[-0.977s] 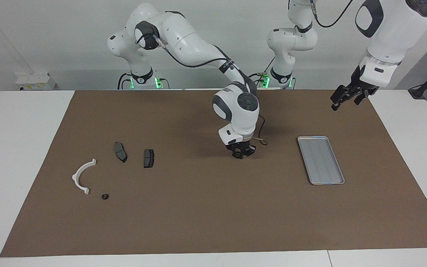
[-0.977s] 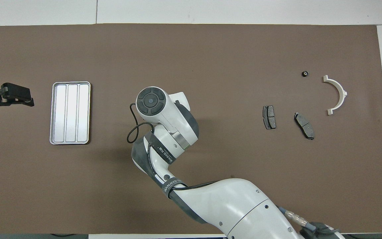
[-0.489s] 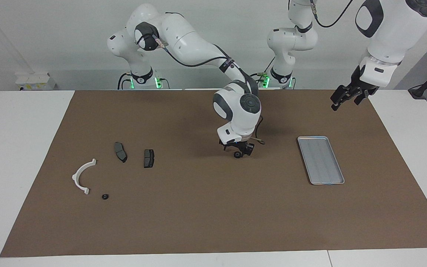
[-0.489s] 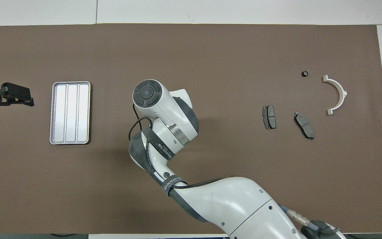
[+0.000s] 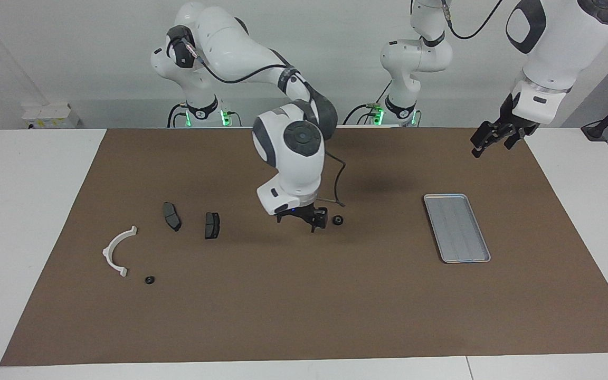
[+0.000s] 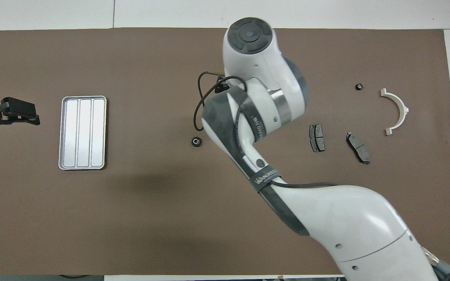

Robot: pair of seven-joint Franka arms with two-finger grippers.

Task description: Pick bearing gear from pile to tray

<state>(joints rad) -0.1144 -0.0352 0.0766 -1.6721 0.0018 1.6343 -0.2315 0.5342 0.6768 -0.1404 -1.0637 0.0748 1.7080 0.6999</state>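
Bearing gear (image 5: 338, 220) — a small black round piece — lies on the brown mat, between the pile and the flat silver-grey metal tray (image 5: 457, 228). Right end effector (image 5: 304, 217) hovers beside it, fingers spread, empty. Left end effector (image 5: 488, 138) waits open — holding nothing — above the mat's edge.

Bearing gear (image 5: 338, 220) on mat (image 5: 304, 316), between tray (image 5: 444, 252) and brake pads (image 5: 211, 225).
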